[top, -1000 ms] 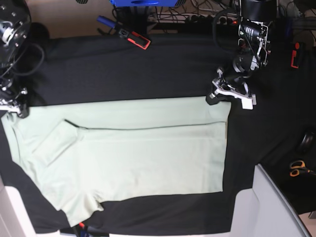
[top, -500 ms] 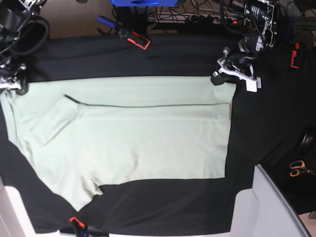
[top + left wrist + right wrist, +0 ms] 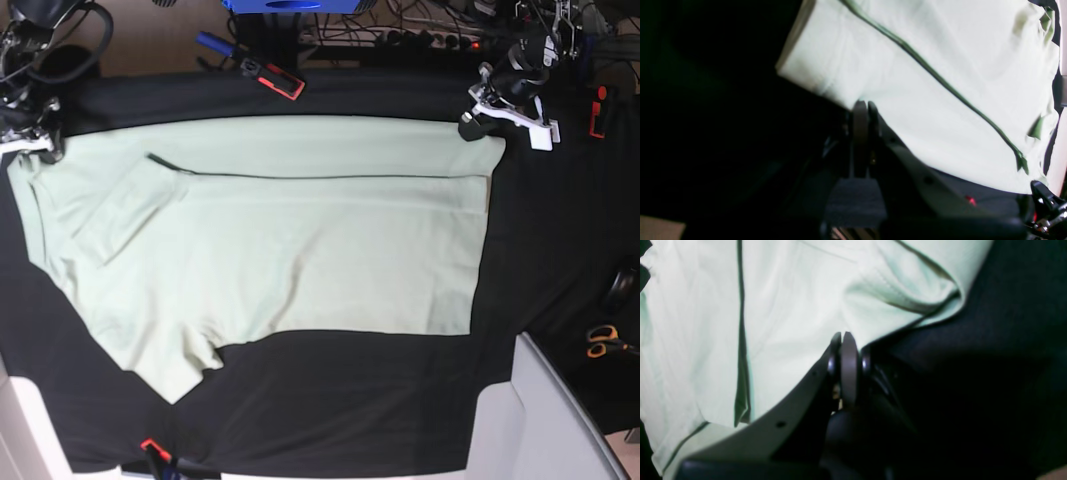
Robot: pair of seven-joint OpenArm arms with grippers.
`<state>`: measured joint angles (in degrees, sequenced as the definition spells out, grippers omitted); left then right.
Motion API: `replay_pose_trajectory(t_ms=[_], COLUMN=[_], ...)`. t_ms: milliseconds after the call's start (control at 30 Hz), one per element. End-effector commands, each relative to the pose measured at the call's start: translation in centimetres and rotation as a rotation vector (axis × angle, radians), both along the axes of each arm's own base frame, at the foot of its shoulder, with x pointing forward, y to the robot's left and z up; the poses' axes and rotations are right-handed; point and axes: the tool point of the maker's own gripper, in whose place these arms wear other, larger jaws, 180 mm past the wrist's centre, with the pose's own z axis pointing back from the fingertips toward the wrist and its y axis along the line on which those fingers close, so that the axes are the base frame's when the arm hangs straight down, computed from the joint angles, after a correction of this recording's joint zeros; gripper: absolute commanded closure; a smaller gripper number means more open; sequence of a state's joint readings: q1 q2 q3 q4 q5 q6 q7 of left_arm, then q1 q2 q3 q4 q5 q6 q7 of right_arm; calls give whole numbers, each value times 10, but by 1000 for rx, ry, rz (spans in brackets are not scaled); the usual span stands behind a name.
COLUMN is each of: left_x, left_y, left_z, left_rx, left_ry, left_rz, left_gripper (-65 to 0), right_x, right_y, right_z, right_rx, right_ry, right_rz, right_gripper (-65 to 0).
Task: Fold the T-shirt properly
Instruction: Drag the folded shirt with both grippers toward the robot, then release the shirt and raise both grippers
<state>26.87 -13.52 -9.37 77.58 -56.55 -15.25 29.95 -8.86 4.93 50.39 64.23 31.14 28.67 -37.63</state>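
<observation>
shirt: pale mint-green short-sleeved cotton T-shirt [image 3: 270,250] lies spread on black cloth table cover [image 3: 330,420], partly folded already; one sleeve tucked in at left, other sleeve sticks out near-left.
my left gripper [image 3: 478,122]: far-right corner of shirt; wrist view shows jaws together w/ hem edge pinched between them [image 3: 860,110].
my right gripper [image 3: 38,148]: far-left corner; jaws likewise clamped on fabric by the collar side [image 3: 843,340].
just changed: whole shirt has slid toward far side; top edge now sits much farther up the cover than 1 s ago, more black cloth bare along near edge.
vs earlier frame: both my arms have pulled back & out, left one further right; cloth looks stretched flatter btwn them, fewer ripples at right hem.
meaning: I judge this a drag-&-tension step, squaring the shirt before next fold. Fold crease line stays straight, good.
other: orange-handled scissors [image 3: 603,341] at right, well apart from shirt.
</observation>
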Motion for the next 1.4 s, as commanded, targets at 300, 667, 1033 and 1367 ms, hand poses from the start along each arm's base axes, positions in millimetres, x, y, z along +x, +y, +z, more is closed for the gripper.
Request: replay_pose_trajectory(t_ms=[300,667,1033,1367], left_x=[-6,-30,-39,-37], left_y=[-1,-2,23,24], left_z=[-6,-11,1,3], left_rx=[100,99,134,138], left_ry=[18,60,47,43], left_rz=[-35,-39,41,43], left_gripper=[0,0,0,-37], right_x=[-12,-29,-29,-36], right_y=[-6,-3,-2,8], right_z=[24,19,18,10], right_rx=[-93,-90,-88,-37], right_ry=[-44,-9,-3,53], right_rz=[-9,-3,3,28], right_gripper=[-3,-3,-3,-210])
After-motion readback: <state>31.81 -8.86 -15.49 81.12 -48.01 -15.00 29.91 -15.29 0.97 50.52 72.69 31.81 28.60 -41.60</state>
